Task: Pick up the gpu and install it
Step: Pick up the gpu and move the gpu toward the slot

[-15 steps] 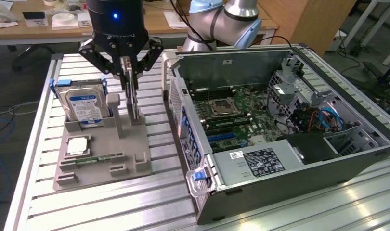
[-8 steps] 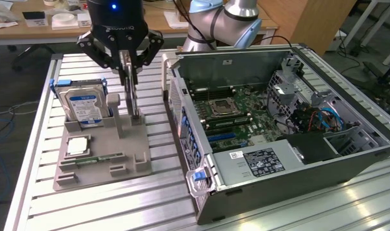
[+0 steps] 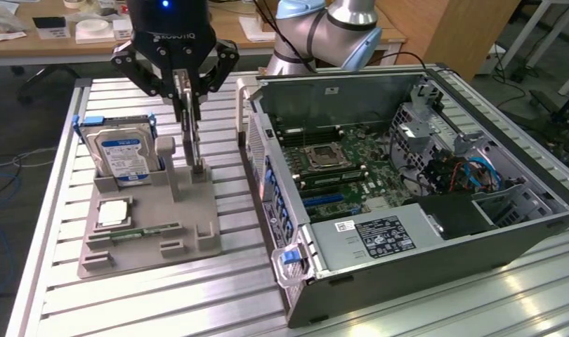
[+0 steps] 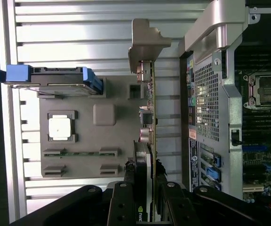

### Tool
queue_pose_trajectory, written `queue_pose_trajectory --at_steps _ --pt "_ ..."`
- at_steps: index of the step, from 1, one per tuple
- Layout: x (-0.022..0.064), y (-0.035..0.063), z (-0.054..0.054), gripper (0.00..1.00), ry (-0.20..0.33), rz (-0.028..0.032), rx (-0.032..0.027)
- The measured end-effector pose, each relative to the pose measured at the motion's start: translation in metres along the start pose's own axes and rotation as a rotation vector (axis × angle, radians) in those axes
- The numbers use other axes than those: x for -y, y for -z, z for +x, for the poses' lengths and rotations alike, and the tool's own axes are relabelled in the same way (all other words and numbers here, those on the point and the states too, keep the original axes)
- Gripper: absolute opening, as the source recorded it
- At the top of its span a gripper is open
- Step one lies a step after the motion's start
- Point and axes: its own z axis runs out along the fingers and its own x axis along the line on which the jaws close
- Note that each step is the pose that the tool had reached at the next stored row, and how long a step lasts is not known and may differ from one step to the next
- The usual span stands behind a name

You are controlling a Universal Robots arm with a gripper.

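On the slatted metal bench [image 3: 172, 295], toward the exterior view's right, you have an open computer case [image 3: 435, 260] lying on its side, motherboard [image 3: 360, 161] facing up. Just beside it, toward the bench's edge on the exterior view's left, sits a grey holder [image 3: 153, 246]. In its near part a narrow green memory stick [image 3: 144, 230] lies flat, and just behind that a square processor chip [image 3: 114, 213] rests in a pocket. Farther back, a hard drive [image 3: 123, 156] with a blue and white label stands upright. Between the drive and the case the gpu [image 3: 192, 133] stands upright, a thin dark slab seen edge-on, its lower end at the holder's slot; whether it is seated there or raised clear, you cannot tell. Your gripper [image 3: 187, 95] hangs above it, jaws pinching the gpu's top edge. In the wrist view the dark fingers [image 4: 121, 197] press on both faces of the card, and its silvery bracket [image 4: 147, 42] is at the end away from them. Near the bench's far edge rises the arm [image 3: 331, 35].
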Motion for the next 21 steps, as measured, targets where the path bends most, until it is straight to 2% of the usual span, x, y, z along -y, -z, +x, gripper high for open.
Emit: queue_pose_trajectory --at_steps 12,21 --pt "-0.0001 0.0001 0.000 0.27 0.000 0.0003 -0.0002" --pt "-0.0009 -0.0003 -0.014 0.27 0.000 0.0002 -0.0001"
